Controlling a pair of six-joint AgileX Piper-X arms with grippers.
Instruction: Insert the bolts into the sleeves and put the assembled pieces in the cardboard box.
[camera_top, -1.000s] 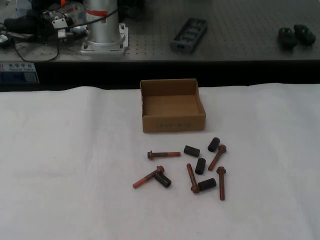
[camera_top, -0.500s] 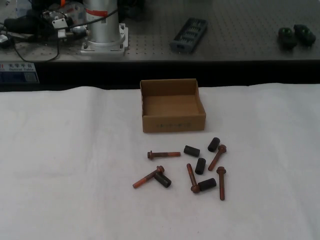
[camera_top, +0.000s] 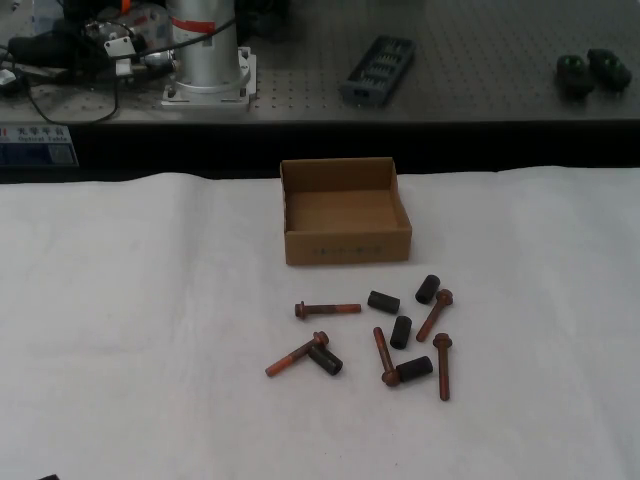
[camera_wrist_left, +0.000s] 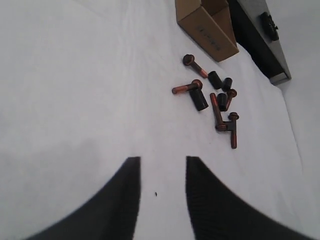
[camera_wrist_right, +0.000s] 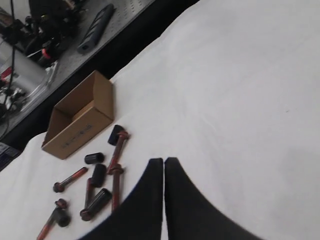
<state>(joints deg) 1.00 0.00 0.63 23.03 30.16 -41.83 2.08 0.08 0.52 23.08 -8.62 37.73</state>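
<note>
Table: white-covered, carrying the parts.
Bolts, sleeves: lying loose and unassembled, just in front of the cardboard box.
Left tool: hovering with fingers apart, seemingly readying a pick.
Right tool: hovering pinched closed, gripping nothing.

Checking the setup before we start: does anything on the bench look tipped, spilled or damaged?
Nothing stands out. The cardboard box sits upright, open side up, on the white cloth. The bolts and sleeves lie loose in a cluster on its near side, none visibly inserted, which fits the task's start.
</note>
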